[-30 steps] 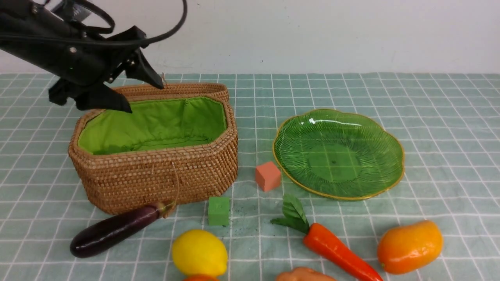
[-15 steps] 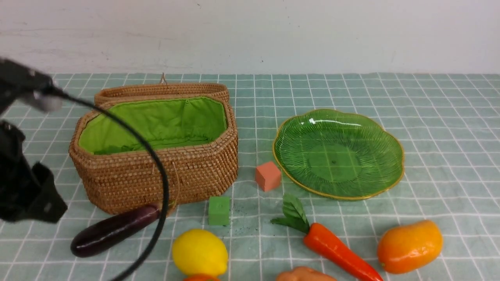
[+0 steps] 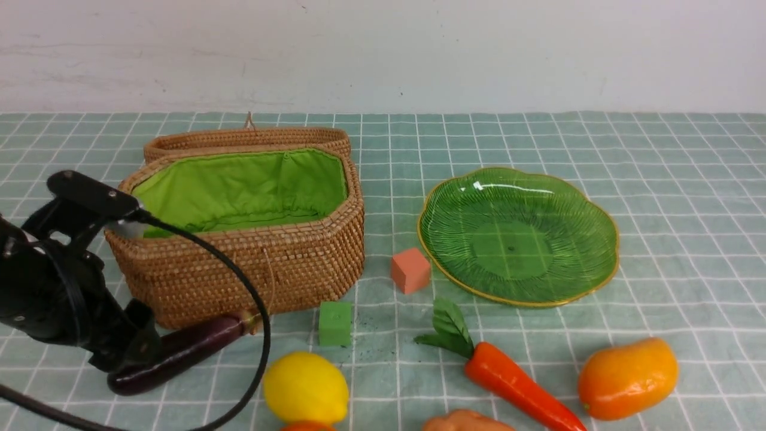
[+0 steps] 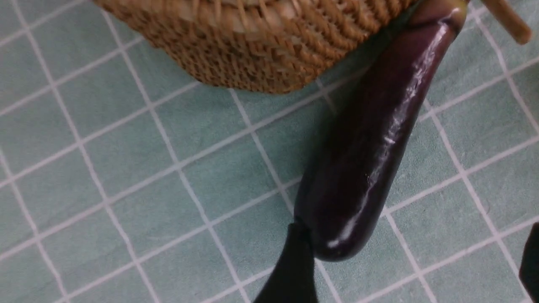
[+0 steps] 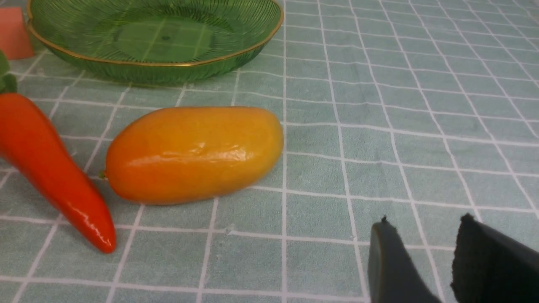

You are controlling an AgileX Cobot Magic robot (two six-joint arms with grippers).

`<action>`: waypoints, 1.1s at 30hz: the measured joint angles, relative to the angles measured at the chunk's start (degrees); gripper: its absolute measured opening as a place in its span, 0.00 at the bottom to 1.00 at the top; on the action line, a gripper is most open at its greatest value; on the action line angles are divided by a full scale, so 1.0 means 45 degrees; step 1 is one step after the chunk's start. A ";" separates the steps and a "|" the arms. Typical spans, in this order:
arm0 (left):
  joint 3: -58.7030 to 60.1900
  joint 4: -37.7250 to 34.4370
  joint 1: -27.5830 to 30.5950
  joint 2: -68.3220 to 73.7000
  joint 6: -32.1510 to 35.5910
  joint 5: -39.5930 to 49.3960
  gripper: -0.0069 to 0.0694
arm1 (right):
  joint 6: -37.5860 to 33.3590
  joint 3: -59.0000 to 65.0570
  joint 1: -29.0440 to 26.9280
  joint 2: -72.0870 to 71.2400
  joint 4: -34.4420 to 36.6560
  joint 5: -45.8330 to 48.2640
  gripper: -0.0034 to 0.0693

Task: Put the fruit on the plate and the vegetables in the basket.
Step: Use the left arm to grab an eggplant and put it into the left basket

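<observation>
The left gripper (image 4: 412, 246) stands wide open and holds nothing. It is a little above the bench (image 3: 658, 179), with its jaws over the blunt end of the eggplant (image 4: 370, 139). One finger appears beside that end; the other shows only at the frame's edge.

The eggplant lies on the bench along the front of the basket (image 3: 239, 275), its stem end against the wicker base. Its skin is glossy and smooth, so it probably handles as a light, stiff, slippery toy. A pinch on the rounded tip would likely squirt it out, and a hold across the thicker body, nearer the middle, looks safer.

The right gripper (image 5: 425, 219) hangs low near the mango (image 5: 193, 153) and the carrot (image 5: 50, 168), its jaws a little apart and empty.

Only the left wrist view shows the jaw spread; in the front view the arm's body hides the fingers. The front view alone shows the basket open with bare lining and the lemon (image 3: 305, 386). The right gripper appears only in its own wrist view.
</observation>
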 joint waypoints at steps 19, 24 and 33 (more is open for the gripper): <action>0.0000 -0.0018 0.0000 0.3105 0.0638 -0.1149 0.65 | 0.0000 0.0000 0.0000 0.0000 -0.0017 0.0000 0.38; 0.0000 -0.0040 0.0000 0.2791 0.1608 0.0279 0.65 | 0.0000 0.0000 0.0000 0.0000 -0.0005 0.0000 0.38; -0.0869 -0.0116 0.0000 0.0080 0.2981 0.1948 0.65 | 0.0000 0.0000 0.0000 0.0000 -0.0005 0.0000 0.38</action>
